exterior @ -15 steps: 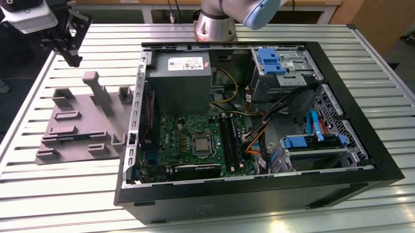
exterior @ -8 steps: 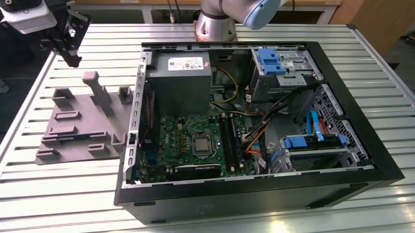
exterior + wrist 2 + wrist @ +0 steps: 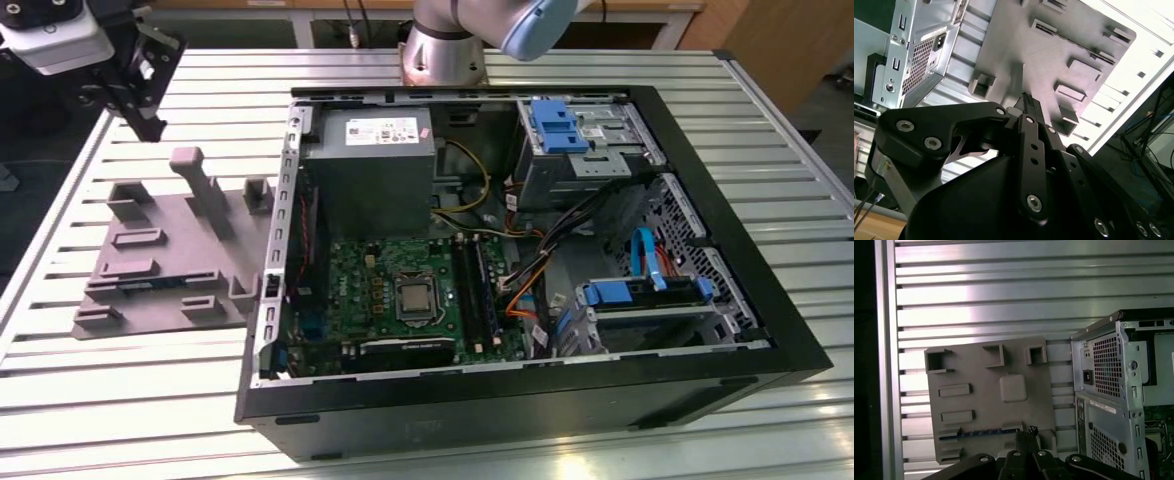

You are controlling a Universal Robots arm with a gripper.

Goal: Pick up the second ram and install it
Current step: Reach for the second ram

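On the slatted counter [image 3: 120, 400] an open computer case [image 3: 534, 395] is set, with a grey tray [image 3: 180, 250] just beside it. The end effector [image 3: 1027, 435] is held in the air near the tray, fingers drawn together, nothing gripped. The second ram [image 3: 981, 432] is seated in a tray slot.

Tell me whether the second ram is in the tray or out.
In. The ram sits edgewise in a tray slot, its blue edge showing.

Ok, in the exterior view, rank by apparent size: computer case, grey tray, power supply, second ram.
Largest to smallest:
1. computer case
2. grey tray
3. power supply
4. second ram, a thin strip lying on the tray
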